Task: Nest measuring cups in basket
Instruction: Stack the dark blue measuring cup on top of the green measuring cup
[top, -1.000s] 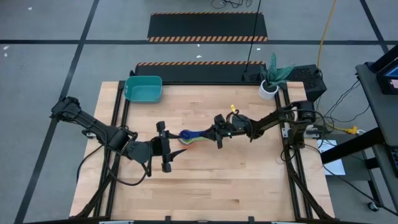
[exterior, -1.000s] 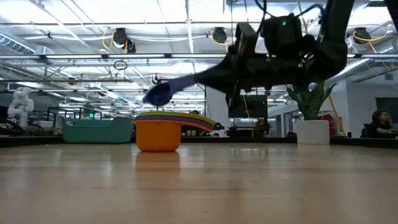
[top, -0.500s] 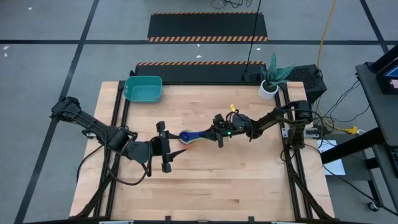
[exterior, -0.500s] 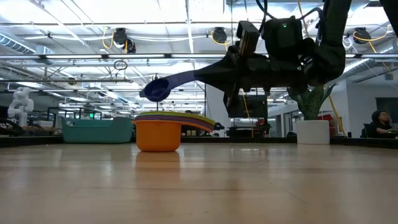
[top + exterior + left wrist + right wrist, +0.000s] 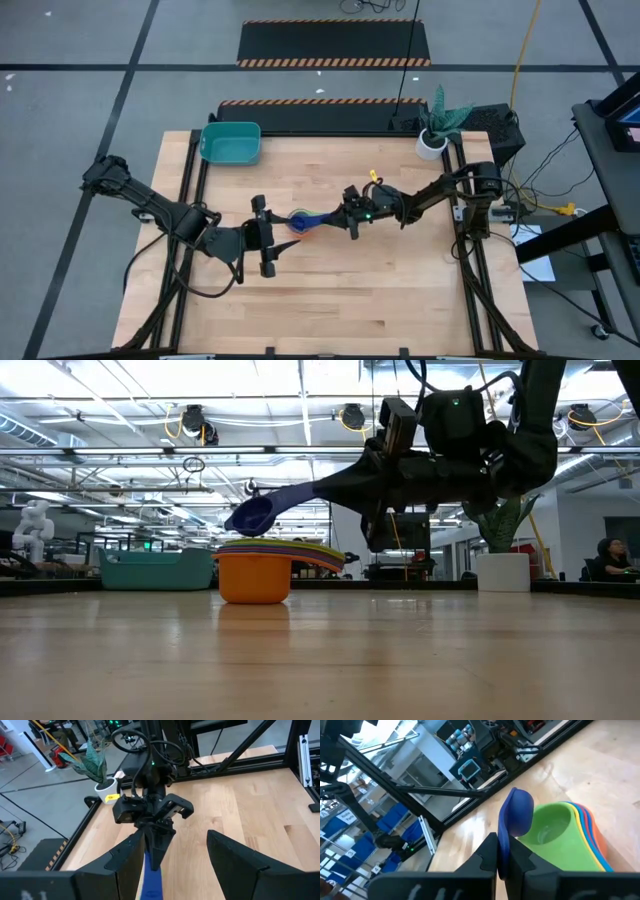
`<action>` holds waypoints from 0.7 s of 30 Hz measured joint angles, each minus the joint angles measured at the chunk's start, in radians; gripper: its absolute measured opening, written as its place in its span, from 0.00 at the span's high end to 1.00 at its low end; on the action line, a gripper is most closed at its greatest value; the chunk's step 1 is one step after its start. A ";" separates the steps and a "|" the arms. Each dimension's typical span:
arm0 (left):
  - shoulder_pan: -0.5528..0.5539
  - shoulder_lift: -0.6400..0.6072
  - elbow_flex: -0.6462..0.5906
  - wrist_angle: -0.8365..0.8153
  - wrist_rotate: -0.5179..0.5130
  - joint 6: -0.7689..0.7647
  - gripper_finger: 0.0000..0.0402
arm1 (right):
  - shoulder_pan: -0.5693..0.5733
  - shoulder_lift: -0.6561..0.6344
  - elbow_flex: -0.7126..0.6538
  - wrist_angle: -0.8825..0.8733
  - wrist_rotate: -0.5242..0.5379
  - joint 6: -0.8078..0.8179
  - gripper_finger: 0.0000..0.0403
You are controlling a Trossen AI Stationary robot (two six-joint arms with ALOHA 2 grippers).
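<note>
A nested stack of measuring cups (image 5: pixel 254 572), orange outermost and green innermost (image 5: pixel 551 827), stands on its base on the table's middle (image 5: pixel 303 228). Just above the stack hangs a dark blue cup (image 5: pixel 250 515), with my right gripper (image 5: pixel 328 484) shut on its handle. My left gripper (image 5: pixel 264 237) hovers open on the stack's left, its fingers (image 5: pixel 127 862) apart and holding nothing. The teal basket (image 5: pixel 231 142) sits at the far left corner, away from both grippers. My right gripper pinches the dark blue cup's handle (image 5: pixel 502 845) between its two fingers, at the handle's free end. The fingers come nearly level from the table's right and lie along the handle. The cup is lifted clear, its bowl (image 5: pixel 516 811) tilted down over the stack.
A white plant pot (image 5: pixel 432 143) with a green plant stands at the far right corner. Bare wood stretches along the near half of the table (image 5: pixel 340 310). Black frame rails run down both sides.
The dark blue cup in my right gripper has bobbed: its bowl rose slightly, then sank a little toward the stack. The stack has stayed put.
</note>
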 joint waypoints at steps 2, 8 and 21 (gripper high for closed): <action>0.000 0.000 0.000 0.001 0.000 0.000 0.46 | 0.000 0.000 0.000 -0.005 0.008 0.002 1.00; 0.000 0.000 0.000 0.001 0.001 -0.012 0.46 | 0.000 0.000 0.000 -0.008 0.027 0.010 1.00; 0.000 0.000 0.000 0.004 0.000 -0.017 0.46 | 0.000 0.000 0.000 -0.011 0.028 0.023 1.00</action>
